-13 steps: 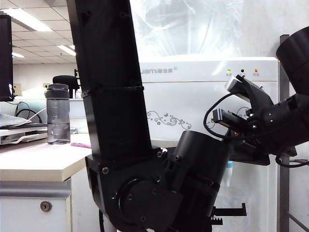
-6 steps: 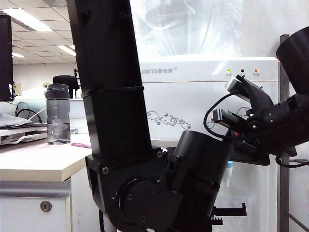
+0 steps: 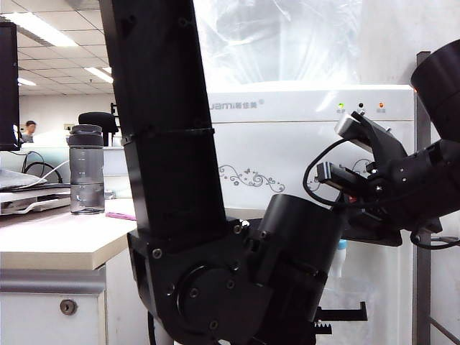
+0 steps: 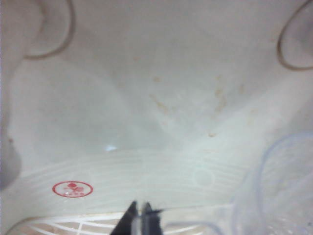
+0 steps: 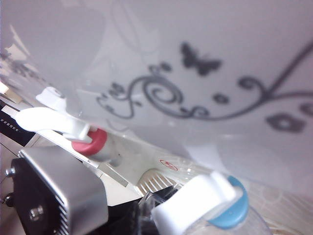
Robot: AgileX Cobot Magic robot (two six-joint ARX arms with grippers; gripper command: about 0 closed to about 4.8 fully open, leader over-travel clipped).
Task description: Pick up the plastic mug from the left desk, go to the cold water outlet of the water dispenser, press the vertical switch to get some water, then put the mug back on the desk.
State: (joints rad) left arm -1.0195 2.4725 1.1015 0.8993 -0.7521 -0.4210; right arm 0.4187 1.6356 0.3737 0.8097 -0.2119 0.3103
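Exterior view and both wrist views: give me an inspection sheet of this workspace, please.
Surface: left desk, pale top, mostly bare.
Job's things: plastic mug in the water dispenser recess, under the cold water outlet; vertical switch in plain sight.
Clutter: grey bottle and papers on the desk.
Grippers: left claw shut beside the mug, grip unclear; right claw near the taps, jaws hidden.
Cables: black loop on the right arm.
Surroundings: office, ceiling lights, a person far back.

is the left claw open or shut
Shut: in the left wrist view the left claw's dark fingertips meet, beside the clear mug.
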